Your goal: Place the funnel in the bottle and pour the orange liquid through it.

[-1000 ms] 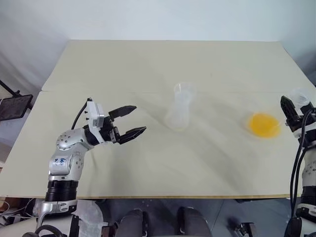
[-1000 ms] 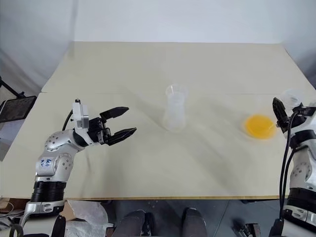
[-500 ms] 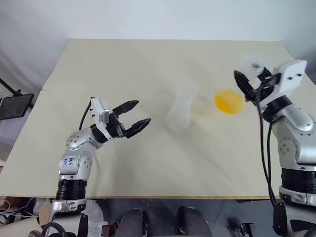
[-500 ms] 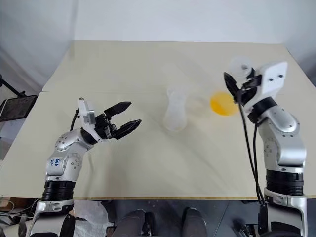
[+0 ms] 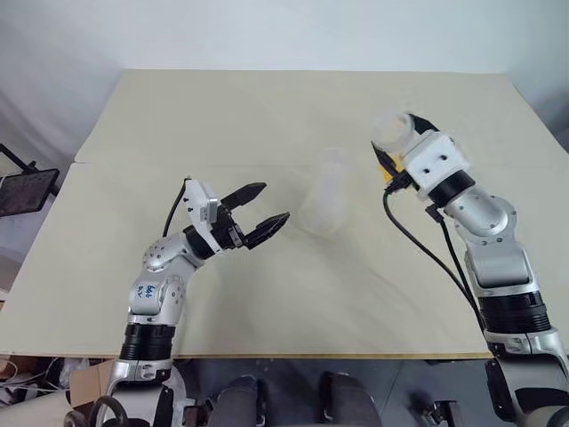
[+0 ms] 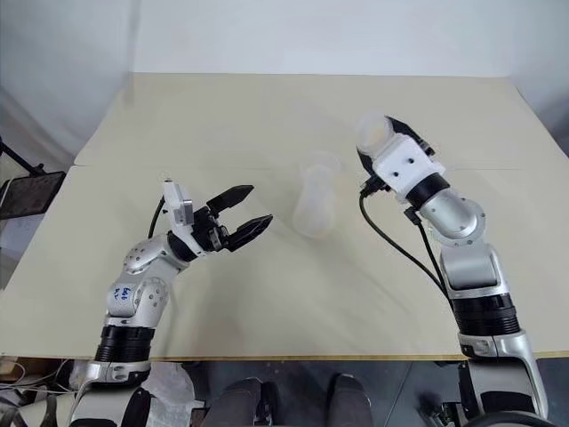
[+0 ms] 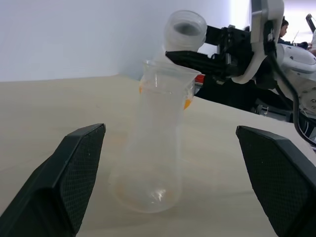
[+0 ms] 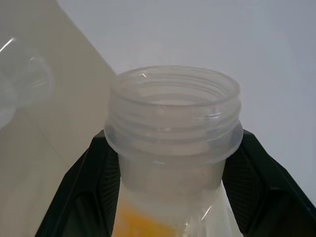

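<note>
Left of centre in the head view, the left end effector (image 5: 265, 206) hovers over the table (image 5: 267, 116) with its fingers spread wide, empty. At centre stands the clear bottle (image 5: 324, 197), the funnel (image 7: 166, 79) apparently seated in its neck. Upper right of it, the right end effector (image 8: 173, 192) is clamped around a threaded-neck vessel (image 5: 392, 130) holding the orange liquid (image 8: 140, 224).

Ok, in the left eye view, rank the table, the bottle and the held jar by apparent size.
1. table
2. bottle
3. jar, partly hidden in the grip, so less sure
</note>
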